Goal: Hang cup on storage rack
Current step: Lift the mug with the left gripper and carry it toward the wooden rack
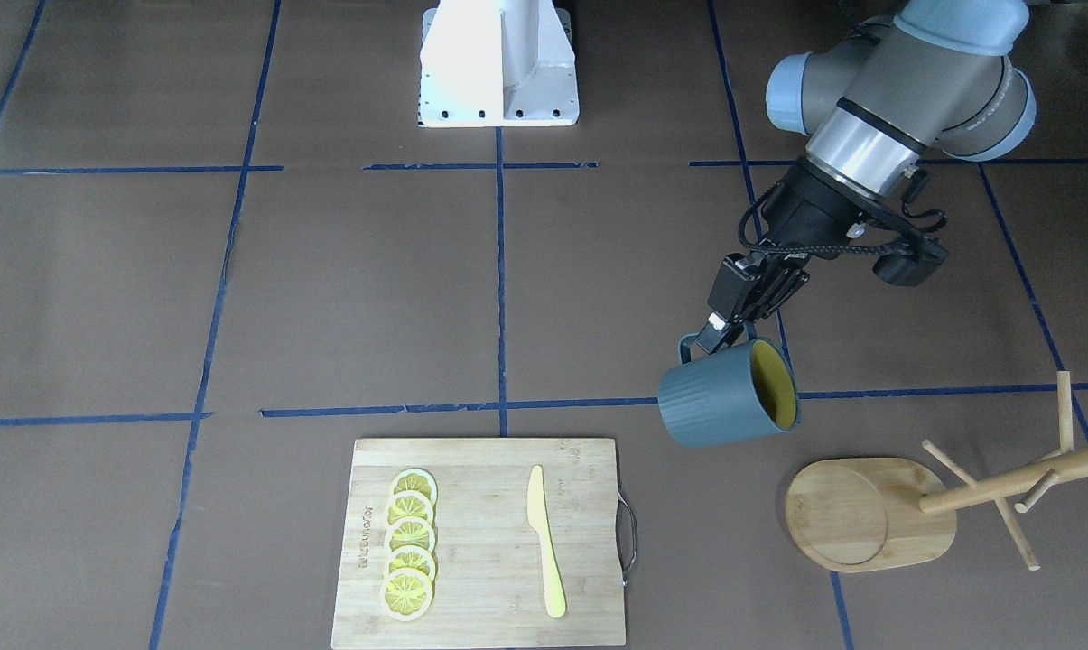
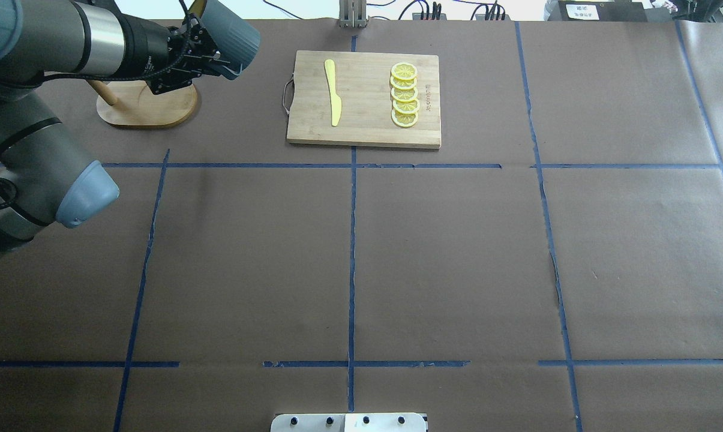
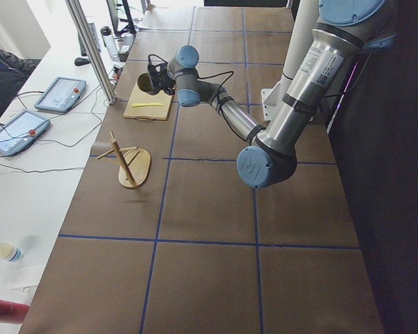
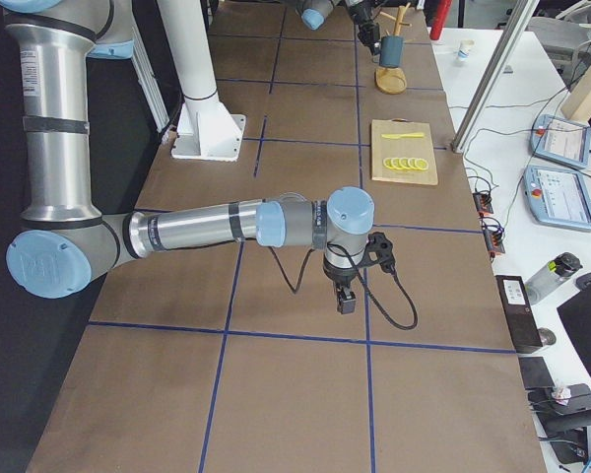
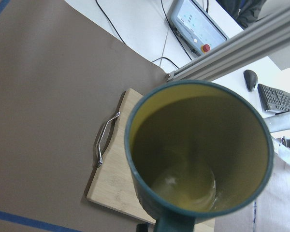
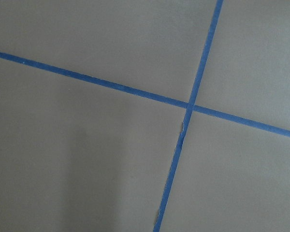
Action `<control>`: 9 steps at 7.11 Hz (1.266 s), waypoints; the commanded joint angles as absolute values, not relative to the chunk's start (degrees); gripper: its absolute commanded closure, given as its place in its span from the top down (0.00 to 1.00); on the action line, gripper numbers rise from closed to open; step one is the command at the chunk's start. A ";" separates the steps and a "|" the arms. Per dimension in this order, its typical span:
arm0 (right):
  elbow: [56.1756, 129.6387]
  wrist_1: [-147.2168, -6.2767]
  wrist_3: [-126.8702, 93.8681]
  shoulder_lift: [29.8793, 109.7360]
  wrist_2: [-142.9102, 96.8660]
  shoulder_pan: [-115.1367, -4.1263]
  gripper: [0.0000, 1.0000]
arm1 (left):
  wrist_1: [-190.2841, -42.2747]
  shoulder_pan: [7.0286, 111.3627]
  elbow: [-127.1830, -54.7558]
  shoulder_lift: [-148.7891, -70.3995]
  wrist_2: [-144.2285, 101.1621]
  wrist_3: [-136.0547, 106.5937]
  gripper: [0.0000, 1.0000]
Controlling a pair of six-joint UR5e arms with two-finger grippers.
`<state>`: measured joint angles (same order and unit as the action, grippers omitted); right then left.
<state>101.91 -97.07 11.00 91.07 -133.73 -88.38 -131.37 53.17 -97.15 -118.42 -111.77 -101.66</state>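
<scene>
The dark blue-grey ribbed cup [image 1: 720,402] with a yellow inside hangs tilted on its side in the air, its mouth turned toward the storage rack. My left gripper [image 1: 717,332] is shut on the cup's handle [image 1: 688,347]. The left wrist view looks into the cup [image 5: 198,159]. The wooden storage rack [image 1: 855,515] stands just beside and below the cup, with its post and pegs [image 1: 1018,487] apart from it. The overhead view shows the cup [image 2: 232,36] beside the rack's base [image 2: 148,108]. My right gripper [image 4: 346,301] hovers low over bare table far away; I cannot tell whether it is open or shut.
A bamboo cutting board [image 1: 480,578] with a metal handle lies near the cup, bearing several lemon slices [image 1: 410,542] and a yellow knife [image 1: 544,542]. The white robot mount [image 1: 498,63] stands at the table's robot side. Tablets and cables lie past the table's far edge [image 3: 59,94].
</scene>
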 commanded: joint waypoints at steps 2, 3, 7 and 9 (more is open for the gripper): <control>103.61 -97.03 11.07 90.97 -133.94 -88.59 1.00 | -150.97 56.68 -86.62 -118.74 -110.93 -120.41 0.00; 104.58 -97.03 10.99 90.97 -133.95 -88.59 1.00 | -157.87 56.78 -84.14 -118.65 -106.05 -126.07 0.00; 105.73 -97.03 11.07 90.79 -133.77 -88.68 1.00 | -179.07 55.21 -77.09 -117.08 -88.29 -140.26 0.00; 106.17 -97.03 11.07 90.62 -133.77 -88.59 1.00 | -186.38 52.75 -73.32 -116.89 -80.64 -145.36 0.00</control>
<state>105.83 -96.99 11.07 90.70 -133.78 -88.62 -181.55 54.57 -75.79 -117.01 -85.96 -142.78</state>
